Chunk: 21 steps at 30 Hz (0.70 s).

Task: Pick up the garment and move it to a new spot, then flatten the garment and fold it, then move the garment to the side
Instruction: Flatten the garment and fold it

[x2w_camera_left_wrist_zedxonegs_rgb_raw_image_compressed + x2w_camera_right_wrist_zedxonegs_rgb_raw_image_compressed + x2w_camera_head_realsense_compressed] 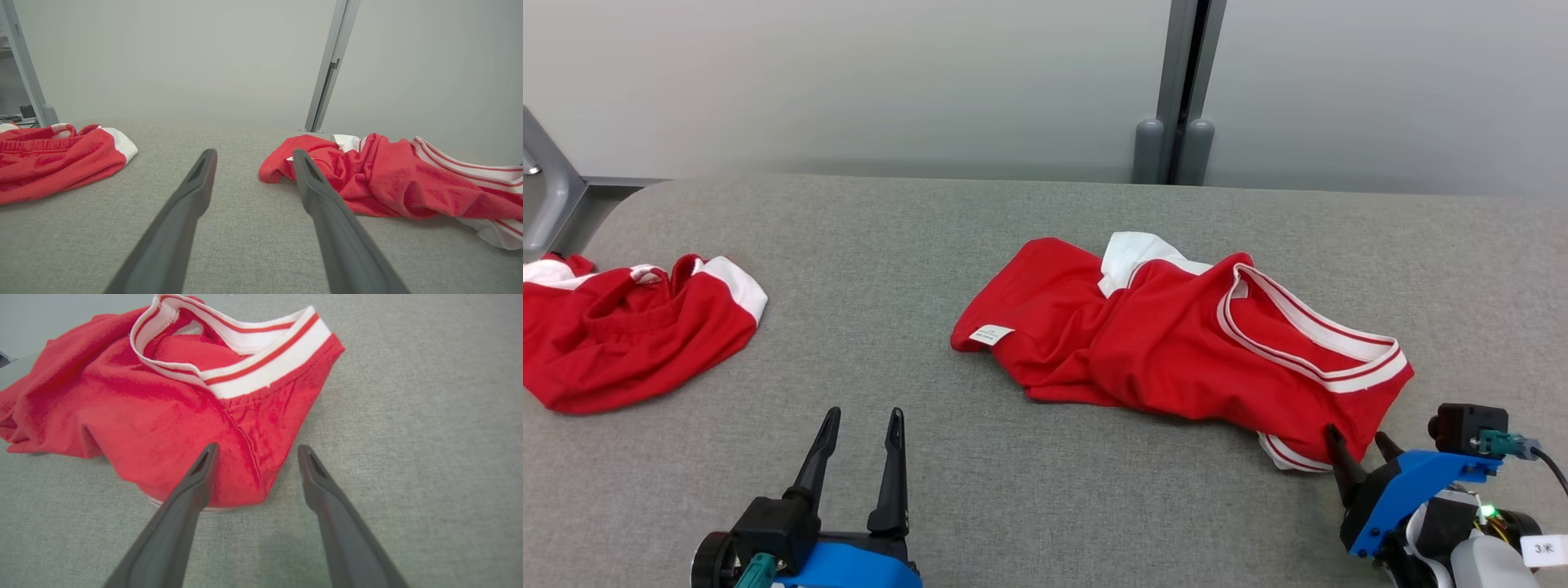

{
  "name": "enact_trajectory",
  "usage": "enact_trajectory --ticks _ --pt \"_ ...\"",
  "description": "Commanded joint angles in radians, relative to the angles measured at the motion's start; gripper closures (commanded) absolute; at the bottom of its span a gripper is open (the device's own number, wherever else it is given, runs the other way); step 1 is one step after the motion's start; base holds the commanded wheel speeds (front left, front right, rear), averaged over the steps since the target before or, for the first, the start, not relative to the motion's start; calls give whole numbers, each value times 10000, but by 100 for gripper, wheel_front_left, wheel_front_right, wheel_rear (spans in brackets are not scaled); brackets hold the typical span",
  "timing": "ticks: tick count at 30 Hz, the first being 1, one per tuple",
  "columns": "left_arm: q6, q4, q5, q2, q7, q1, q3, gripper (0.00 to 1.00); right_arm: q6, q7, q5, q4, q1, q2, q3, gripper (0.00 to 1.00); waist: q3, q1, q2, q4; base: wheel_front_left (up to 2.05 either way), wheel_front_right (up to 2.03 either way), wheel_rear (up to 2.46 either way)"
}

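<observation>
A crumpled red garment [1176,343] with a white, red-striped collar lies on the grey table, right of centre; it is also in the left wrist view [388,179] and the right wrist view [163,404]. My right gripper [1360,445] stands open at the garment's near right corner, its left fingertip over the red cloth and the corner between the open fingers [255,451]. At the lower left my left gripper [864,418] is open and empty over bare table, well left of the garment [251,157].
A second red and white garment [629,327] lies bunched at the table's [890,245] left edge. A grey wall and a vertical metal post [1180,90] stand behind the table. A metal frame [547,196] is at the far left.
</observation>
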Motion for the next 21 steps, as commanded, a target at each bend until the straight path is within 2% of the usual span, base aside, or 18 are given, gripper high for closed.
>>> enact_trajectory --ticks 1,4,6,7,10,13,21 --pt "-7 17 42 38 -45 -106 15 0 5 -42 45 218 -159 -34 -16 0 22 0 0 55 0 0 0" --pt "-4 31 33 48 -46 -127 -8 0 5 -133 89 1153 -628 -37 -21 0 33 0 0 198 0 0 0" --pt "8 21 10 59 -46 -119 -3 0 5 -282 95 1604 -872 -36 53 72 37 0 0 268 0 0 0" --pt "11 20 -1 72 -46 -105 1 0 5 -447 82 1725 -981 -36 122 100 36 0 0 297 0 0 0" --pt "29 37 -24 95 -46 -39 10 0 5 -935 -276 1739 -1154 -37 227 100 -18 0 0 363 0 0 0" --pt "72 39 -58 113 -46 68 47 0 5 -1231 -249 1106 -1212 -28 720 100 -121 0 0 347 0 0 0" --pt "216 -130 -150 138 -38 228 176 0 5 -350 976 -2859 -1497 -33 3474 100 -327 0 0 -15 0 0 0"
